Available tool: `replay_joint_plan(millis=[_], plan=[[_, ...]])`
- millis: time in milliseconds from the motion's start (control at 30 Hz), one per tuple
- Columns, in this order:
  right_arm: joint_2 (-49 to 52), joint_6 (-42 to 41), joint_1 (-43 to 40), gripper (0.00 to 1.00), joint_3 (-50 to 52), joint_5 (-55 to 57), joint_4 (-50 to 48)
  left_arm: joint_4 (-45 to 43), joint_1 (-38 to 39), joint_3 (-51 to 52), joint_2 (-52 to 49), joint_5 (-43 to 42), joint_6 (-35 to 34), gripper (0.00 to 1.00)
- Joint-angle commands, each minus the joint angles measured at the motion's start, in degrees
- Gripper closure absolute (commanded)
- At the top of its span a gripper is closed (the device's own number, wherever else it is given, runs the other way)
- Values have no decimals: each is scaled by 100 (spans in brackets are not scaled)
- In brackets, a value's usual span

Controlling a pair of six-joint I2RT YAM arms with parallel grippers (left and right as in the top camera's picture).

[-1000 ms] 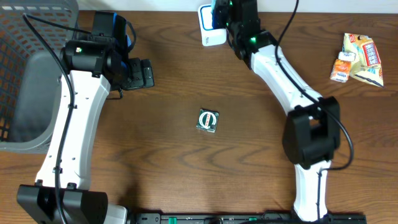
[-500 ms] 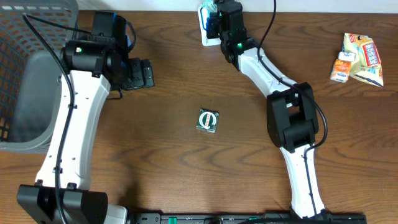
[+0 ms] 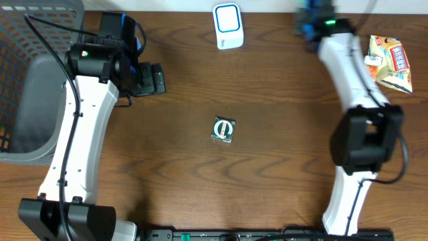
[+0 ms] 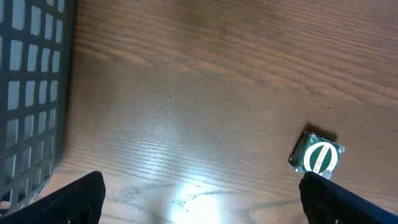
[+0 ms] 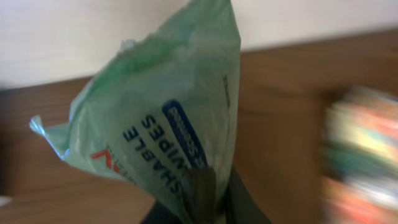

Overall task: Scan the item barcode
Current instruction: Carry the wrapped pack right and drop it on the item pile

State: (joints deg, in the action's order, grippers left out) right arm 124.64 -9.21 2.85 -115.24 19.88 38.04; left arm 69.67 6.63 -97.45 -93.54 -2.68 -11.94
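Putting-aside step: my right pincer [image 5: 208, 196] grips the wipes packet [image 5: 161, 112] at one o'clock (barcode unseen); next, let it go by the snack packets.

Wooden table [image 3: 267, 100]. Grey mesh basket [image 3: 27, 80] at the left edge. Left gripper [image 3: 159, 78] just right of the basket, jaws wide apart, nothing between them. White scanner [image 3: 228, 25] at the far edge, centre. Small green-and-white packet [image 3: 223, 130] lies mid-table, alone. Right gripper [image 3: 309, 20] at the far edge, blurred, between the scanner and the snack packets [image 3: 390, 61] at the right.
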Motion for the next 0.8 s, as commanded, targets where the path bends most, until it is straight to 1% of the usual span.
replay_joint_plan(millis=[0,67,167,200,233,267,300,333,367,400,467,533,567,667,767], plan=[[-55,289,-533,99,-13,1429,640,15,-9,7,-33,28,31,2],[-44,286,-909,99,0,1368,927,15,-9,7,-33,28,31,2],[-42,284,-1469,99,2,1117,1084,15,-9,7,-33,28,31,2],[-33,280,-1779,96,2,903,1086,15,-9,7,-33,28,31,3],[-26,260,-1849,95,2,861,1091,15,-9,7,-33,31,31,2],[11,140,-2026,92,15,813,1108,15,-9,7,-33,28,31,2],[31,37,-2129,82,39,772,1110,15,-9,7,-33,28,31,2],[66,-24,-2181,67,61,717,1104,15,-9,7,-33,28,31,2],[83,-44,-2229,50,66,625,1108,15,-9,7,-33,28,33,2],[144,-39,-2315,15,66,284,1132,15,-9,7,-33,28,31,2],[181,-37,-2354,7,66,-205,1187,15,-9,7,-33,28,31,2],[181,-39,-2334,1,66,-590,1222,15,-9,7,-33,28,31,2],[164,-39,-2308,1,61,-859,1222,15,-9,7,-33,28,31,2],[-85,-44,-2188,1,59,-1639,1366,15,-9,7,-33,28,31,2],[-494,-192,-1947,1,59,-2721,1574,15,-9,7,-33,28,31,2]])
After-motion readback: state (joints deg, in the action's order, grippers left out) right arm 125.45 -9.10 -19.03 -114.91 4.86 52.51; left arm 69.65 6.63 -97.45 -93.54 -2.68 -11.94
